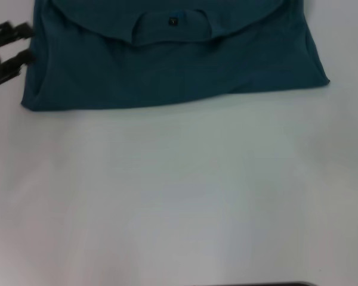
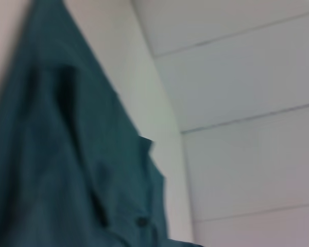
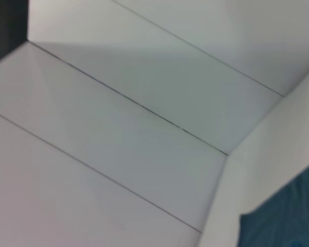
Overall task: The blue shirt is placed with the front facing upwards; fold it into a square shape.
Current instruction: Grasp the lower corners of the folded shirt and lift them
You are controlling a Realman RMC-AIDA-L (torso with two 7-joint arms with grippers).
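The blue shirt (image 1: 167,71) lies on the white table (image 1: 179,190) at its far side, folded over into a wide band. Its neck opening and small dark label (image 1: 172,21) face up. My left gripper (image 1: 21,45) hovers just off the shirt's left edge, open, with nothing between its black fingers (image 1: 12,62). The left wrist view looks along the shirt (image 2: 56,154) from close by and shows rumpled folds. A corner of the shirt (image 3: 288,216) shows in the right wrist view. My right gripper is out of view everywhere.
The bare white tabletop stretches from the shirt's near edge to me. A dark strip (image 1: 256,284) sits at the table's near edge. White panelled walls (image 3: 144,103) stand beyond the table.
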